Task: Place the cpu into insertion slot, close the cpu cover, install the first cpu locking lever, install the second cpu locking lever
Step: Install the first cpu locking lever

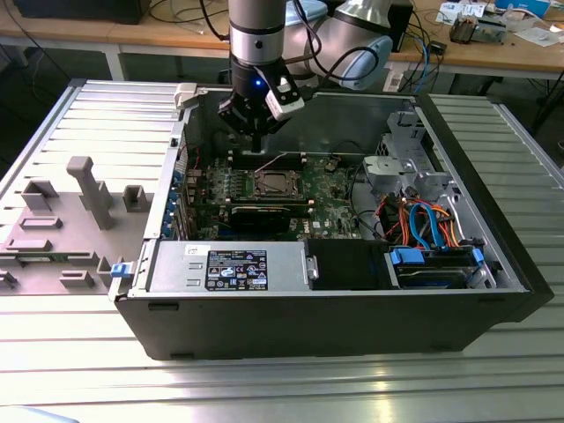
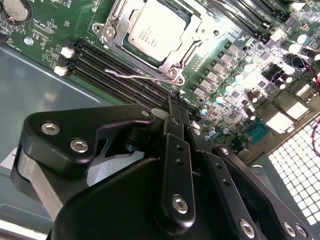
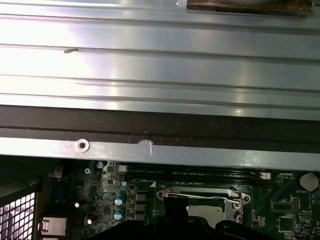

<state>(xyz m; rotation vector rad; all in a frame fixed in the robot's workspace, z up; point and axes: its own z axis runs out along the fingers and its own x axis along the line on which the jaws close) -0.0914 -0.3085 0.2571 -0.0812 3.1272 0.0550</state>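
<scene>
The cpu [image 2: 152, 27] lies flat in the insertion slot [image 1: 275, 183] on the green board, silvery top up. The cpu cover [image 2: 194, 44] is down around it as a metal frame. A thin wire locking lever [image 2: 137, 76] runs along one side of the socket, and it also shows as a lever [image 3: 200, 196] in the first wrist view. My gripper [image 2: 174, 100] hangs above the memory slots just beside the socket, its fingers together with nothing between them. In the exterior view the gripper [image 1: 257, 148] is just behind the socket, inside the open case.
The open computer case [image 1: 515, 264] lies on a ribbed metal table. A grey power supply box [image 1: 229, 267] sits along the case's front. Drive cage and orange and blue cables [image 1: 423, 220] are at the exterior view's right. A grey plastic fixture [image 1: 84, 198] stands outside at the left.
</scene>
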